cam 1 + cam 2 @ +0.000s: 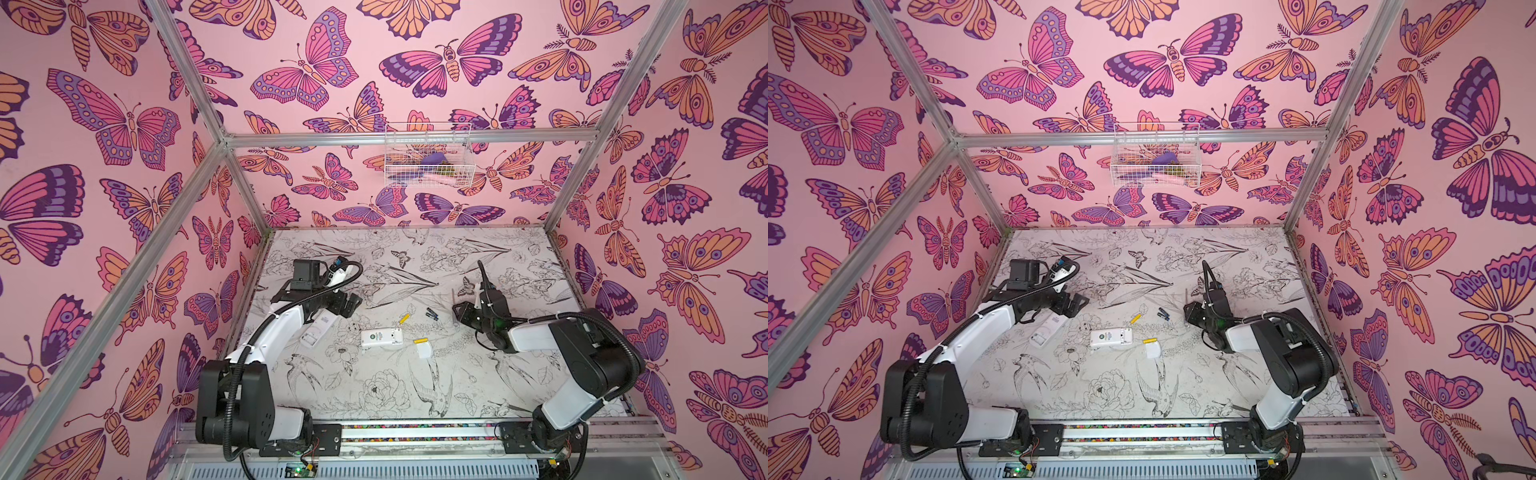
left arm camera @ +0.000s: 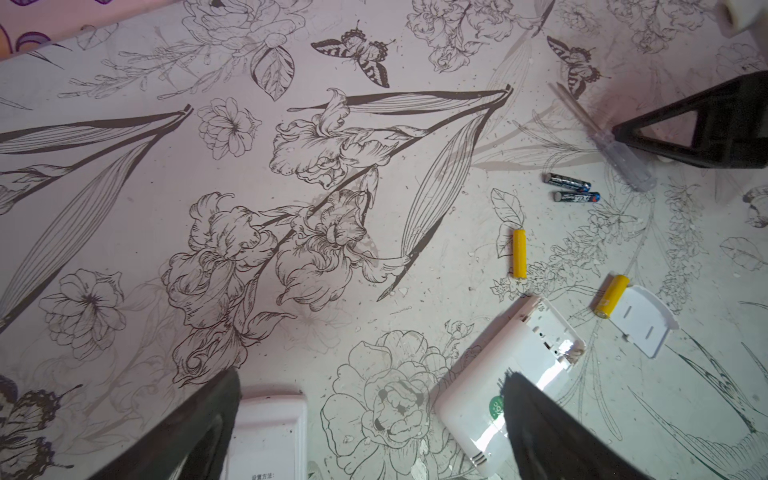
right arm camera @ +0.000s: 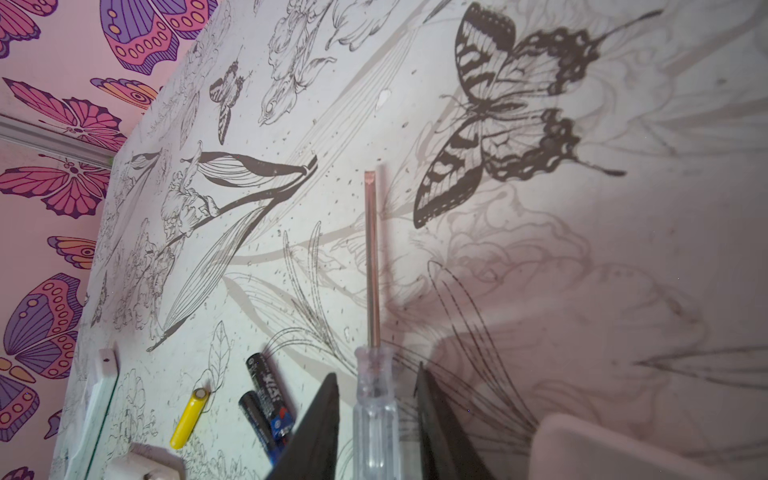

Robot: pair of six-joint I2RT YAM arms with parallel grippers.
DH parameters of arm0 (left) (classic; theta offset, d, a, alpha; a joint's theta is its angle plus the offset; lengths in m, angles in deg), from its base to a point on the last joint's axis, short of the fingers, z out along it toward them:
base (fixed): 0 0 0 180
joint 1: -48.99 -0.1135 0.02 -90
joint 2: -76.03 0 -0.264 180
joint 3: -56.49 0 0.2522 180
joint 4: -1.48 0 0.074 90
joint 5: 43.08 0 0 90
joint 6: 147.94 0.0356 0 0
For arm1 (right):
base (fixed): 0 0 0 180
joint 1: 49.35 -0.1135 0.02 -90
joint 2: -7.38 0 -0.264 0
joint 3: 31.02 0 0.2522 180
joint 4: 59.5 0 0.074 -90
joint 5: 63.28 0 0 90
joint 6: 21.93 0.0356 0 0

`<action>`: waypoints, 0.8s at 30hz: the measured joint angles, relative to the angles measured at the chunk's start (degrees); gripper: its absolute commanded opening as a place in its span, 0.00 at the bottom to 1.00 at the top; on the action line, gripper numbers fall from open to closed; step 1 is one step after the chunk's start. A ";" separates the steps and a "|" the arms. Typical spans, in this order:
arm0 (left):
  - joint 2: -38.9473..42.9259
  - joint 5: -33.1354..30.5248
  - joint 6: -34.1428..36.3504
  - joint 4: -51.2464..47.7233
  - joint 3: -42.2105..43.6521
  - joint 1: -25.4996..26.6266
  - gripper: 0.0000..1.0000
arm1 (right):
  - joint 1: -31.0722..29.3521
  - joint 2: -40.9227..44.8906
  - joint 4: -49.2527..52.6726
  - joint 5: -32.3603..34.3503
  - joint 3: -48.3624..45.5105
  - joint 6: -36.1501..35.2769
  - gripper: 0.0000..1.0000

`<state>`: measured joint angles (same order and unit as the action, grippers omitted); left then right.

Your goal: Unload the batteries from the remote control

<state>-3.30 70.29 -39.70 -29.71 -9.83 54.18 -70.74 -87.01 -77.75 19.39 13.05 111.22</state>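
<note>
Batteries (image 1: 421, 340) lie loose on the table (image 1: 415, 399) in both top views: yellow pair (image 1: 1135, 318) near the white remote (image 1: 381, 337), black pair (image 1: 431, 313) farther back. Left wrist view — left gripper (image 2: 370, 378) spread wide, one yellow battery touching the cover plate (image 2: 642, 322). Right wrist view — right gripper (image 3: 376, 370) jaws parted, clear of the screwdriver (image 3: 375, 415) handle between them.

Reaching in from the near left with the left arm (image 1: 274, 328), elbow bent, forearm angling toward the middle. Carrying the left gripper (image 1: 352, 302) low, jaws standing spread wide in the left wrist view. Folding the right arm (image 1: 530, 337) sharply at the elbow, forearm heading back toward the middle. Holding the right gripper (image 3: 376, 370) low, jaws only narrowly parted, pointing toward the far side.
</note>
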 measured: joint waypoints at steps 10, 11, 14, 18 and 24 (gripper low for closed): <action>-1.77 -6.19 -2.60 13.16 5.88 -0.04 1.00 | -0.04 20.06 20.20 6.99 8.48 -11.06 0.61; -1.79 -6.51 -2.95 15.19 7.43 -0.04 1.00 | -0.02 21.57 22.43 9.07 9.64 -12.61 0.65; -1.79 -7.34 -4.13 20.48 11.17 -0.04 1.00 | 0.57 26.01 28.11 15.08 10.88 -16.31 0.88; -1.86 -8.07 -4.92 26.45 14.27 -0.04 1.00 | 2.60 32.06 29.55 23.19 7.43 -19.91 0.99; -2.93 -9.53 -5.33 36.96 19.17 -0.42 1.00 | 8.74 32.00 26.99 31.56 1.03 -25.97 0.99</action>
<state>-6.23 60.76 -45.04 7.25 9.34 53.76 -62.00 -55.01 -50.76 50.95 14.08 85.26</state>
